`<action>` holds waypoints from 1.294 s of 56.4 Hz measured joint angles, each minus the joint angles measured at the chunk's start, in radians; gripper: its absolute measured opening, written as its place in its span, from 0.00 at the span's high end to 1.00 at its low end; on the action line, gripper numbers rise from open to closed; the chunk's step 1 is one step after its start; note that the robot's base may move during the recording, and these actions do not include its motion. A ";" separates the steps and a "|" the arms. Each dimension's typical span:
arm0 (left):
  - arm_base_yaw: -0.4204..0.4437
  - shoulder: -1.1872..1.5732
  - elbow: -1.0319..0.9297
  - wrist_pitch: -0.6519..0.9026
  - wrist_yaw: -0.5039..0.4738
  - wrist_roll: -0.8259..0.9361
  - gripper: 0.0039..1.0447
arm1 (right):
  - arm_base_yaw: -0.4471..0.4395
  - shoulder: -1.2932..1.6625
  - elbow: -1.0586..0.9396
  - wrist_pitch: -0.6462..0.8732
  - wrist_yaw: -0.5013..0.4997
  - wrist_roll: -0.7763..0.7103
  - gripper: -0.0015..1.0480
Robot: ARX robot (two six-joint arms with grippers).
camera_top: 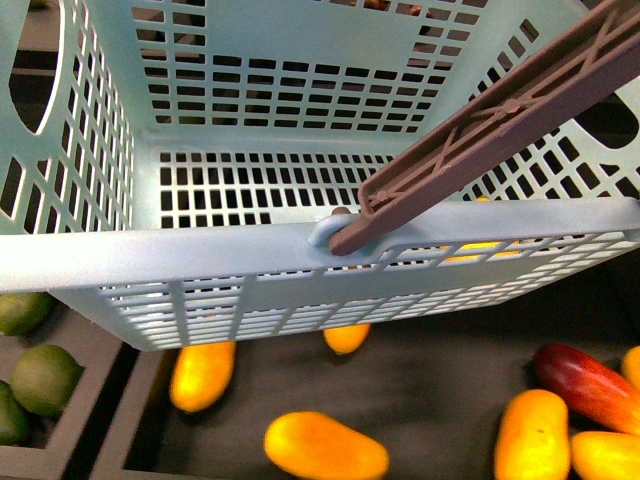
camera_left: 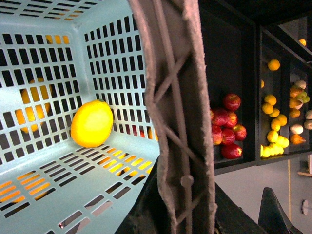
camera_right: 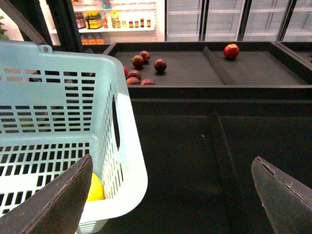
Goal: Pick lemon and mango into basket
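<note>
The light teal basket [camera_top: 150,250] hangs close in the front view, above a dark tray of fruit. Its brown handle [camera_top: 500,120] swings up to the right. My left gripper [camera_left: 183,204] is shut on that handle [camera_left: 175,97]. The lemon [camera_left: 91,123] lies inside the basket, against a slotted wall; it also shows through the wall in the right wrist view [camera_right: 95,189]. Several yellow-orange mangoes lie on the tray below the basket, the nearest one [camera_top: 325,446] at front centre, another [camera_top: 203,372] to its left. My right gripper [camera_right: 173,195] is open and empty beside the basket's rim [camera_right: 129,161].
Dark green fruits [camera_top: 40,378] sit in a compartment at the front left. A red elongated fruit [camera_top: 590,385] lies among more mangoes [camera_top: 532,435] at the right. Red apples [camera_left: 226,129] lie bunched in part of a dark tray. Dark red fruits [camera_right: 146,63] and one red apple [camera_right: 231,50] lie in the far trays.
</note>
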 joint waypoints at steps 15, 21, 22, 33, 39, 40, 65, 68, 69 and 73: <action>0.014 0.000 0.000 0.000 -0.007 -0.002 0.93 | 0.000 0.000 0.000 0.000 -0.010 -0.001 0.08; 0.015 -0.001 0.000 0.000 -0.026 0.011 0.93 | 0.000 0.000 0.000 0.000 -0.006 0.000 0.08; 0.014 -0.001 0.000 0.000 -0.024 0.011 0.93 | 0.000 0.000 0.000 0.000 -0.006 0.000 0.08; 0.002 -0.001 0.000 0.000 0.006 0.006 0.94 | 0.000 0.000 0.000 0.000 -0.003 0.000 0.08; -0.002 -0.001 0.000 0.000 0.018 0.006 0.94 | 0.052 0.071 0.101 -0.264 0.223 0.105 0.08; -0.002 -0.001 0.000 0.000 0.018 0.005 0.94 | 0.056 0.105 0.139 -0.352 0.270 0.148 0.08; 0.002 0.000 0.001 0.000 -0.002 0.005 0.94 | -0.264 0.744 0.338 -0.240 0.181 0.243 0.08; 0.002 0.000 0.001 0.000 0.001 0.003 0.94 | -0.277 0.822 0.346 -0.187 0.154 0.216 0.08; 0.001 0.000 0.001 0.000 0.002 0.004 0.94 | -0.281 0.861 0.349 -0.163 0.140 0.203 0.08; 0.000 0.000 0.001 0.000 0.002 0.004 0.94 | -0.289 0.969 0.359 -0.095 0.101 0.166 0.08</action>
